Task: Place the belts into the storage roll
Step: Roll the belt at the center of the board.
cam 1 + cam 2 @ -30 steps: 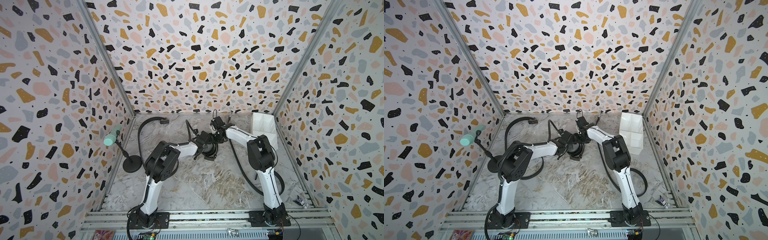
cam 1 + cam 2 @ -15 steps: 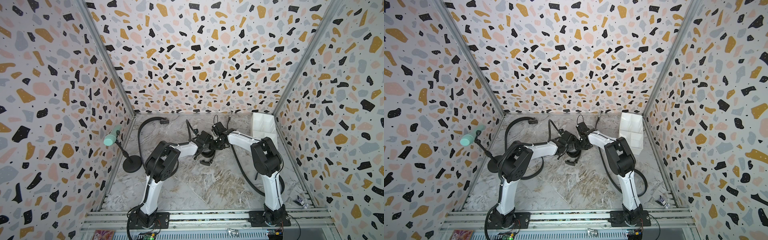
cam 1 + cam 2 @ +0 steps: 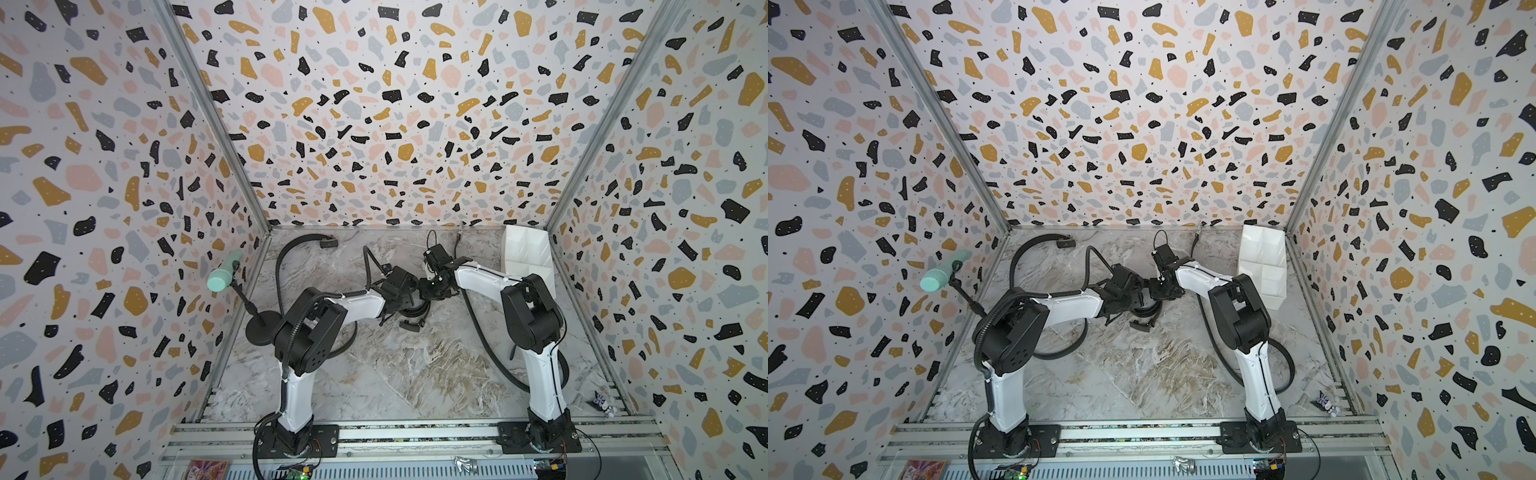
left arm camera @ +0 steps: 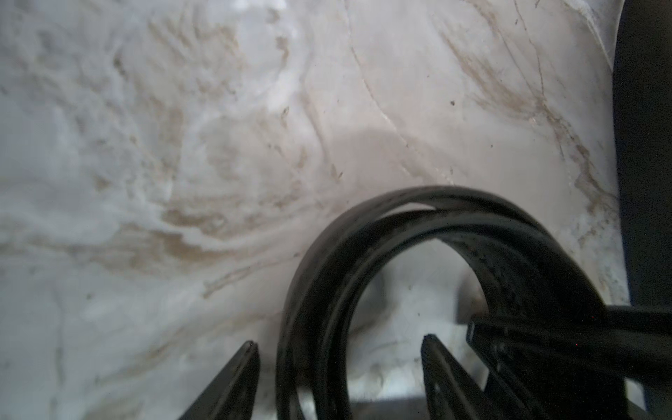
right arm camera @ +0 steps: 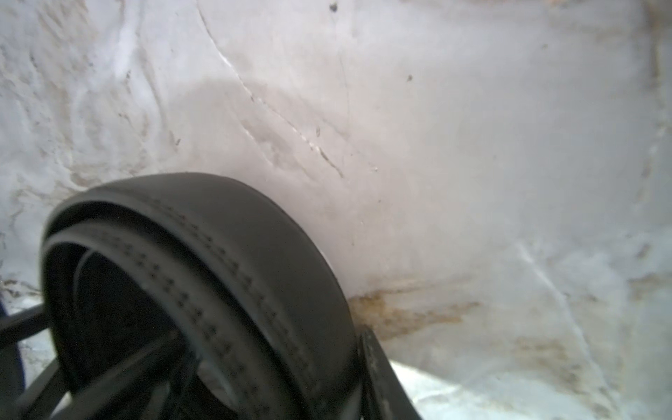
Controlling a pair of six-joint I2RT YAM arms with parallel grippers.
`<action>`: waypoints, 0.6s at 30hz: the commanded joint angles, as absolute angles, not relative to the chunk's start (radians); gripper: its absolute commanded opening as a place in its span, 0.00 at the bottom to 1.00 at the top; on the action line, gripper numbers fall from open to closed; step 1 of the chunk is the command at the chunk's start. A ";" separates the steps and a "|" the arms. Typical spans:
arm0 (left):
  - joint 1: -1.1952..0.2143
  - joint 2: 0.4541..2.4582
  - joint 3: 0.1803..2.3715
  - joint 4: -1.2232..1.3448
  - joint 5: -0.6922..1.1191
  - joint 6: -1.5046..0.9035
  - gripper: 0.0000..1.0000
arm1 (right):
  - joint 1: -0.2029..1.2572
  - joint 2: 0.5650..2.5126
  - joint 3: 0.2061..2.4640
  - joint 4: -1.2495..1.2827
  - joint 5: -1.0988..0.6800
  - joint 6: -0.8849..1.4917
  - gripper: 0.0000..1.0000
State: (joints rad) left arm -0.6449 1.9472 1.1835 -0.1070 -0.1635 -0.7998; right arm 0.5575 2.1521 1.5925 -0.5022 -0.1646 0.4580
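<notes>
A black belt wound into a coil (image 3: 417,311) stands on edge mid-table, its buckle (image 3: 409,325) on the floor in front. My left gripper (image 4: 340,345) is open, and the coil's band (image 4: 312,291) passes loosely between its fingers. From the other side my right gripper (image 5: 323,363) is shut on the coil's wall (image 5: 225,254). One of its fingers (image 5: 374,363) presses the outer face and the other is hidden. In both top views the grippers (image 3: 399,297) (image 3: 434,289) meet over the coil (image 3: 1144,309). The white storage roll (image 3: 527,257) (image 3: 1262,262) leans in the back right corner.
A second black belt (image 3: 286,259) arcs along the back left, its buckle (image 3: 328,243) near the wall. Another long black strap (image 3: 482,336) runs past the right arm. A mint-green cylinder (image 3: 223,276) on a round black stand (image 3: 262,330) sits by the left wall.
The right arm shifted a little toward the front and its jaws closed on the coil. The left gripper, shut on the coil before, has opened and let go.
</notes>
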 commanded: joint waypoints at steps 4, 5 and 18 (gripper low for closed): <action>-0.650 1.800 1.102 -0.165 -0.171 -0.777 0.80 | 0.560 2.196 1.610 -0.620 -0.123 0.433 0.31; -0.654 1.771 1.074 -0.153 -0.185 -0.762 0.80 | 0.559 2.200 1.613 -0.624 -0.122 0.430 0.31; -0.727 1.725 0.980 -0.093 -0.122 -0.687 0.84 | 0.564 2.227 1.618 -0.622 -0.121 0.425 0.32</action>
State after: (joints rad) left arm -0.7265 1.6939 0.9443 -0.1184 -0.1627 -0.6785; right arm 0.5587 2.1796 1.6440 -0.5541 -0.1444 0.4320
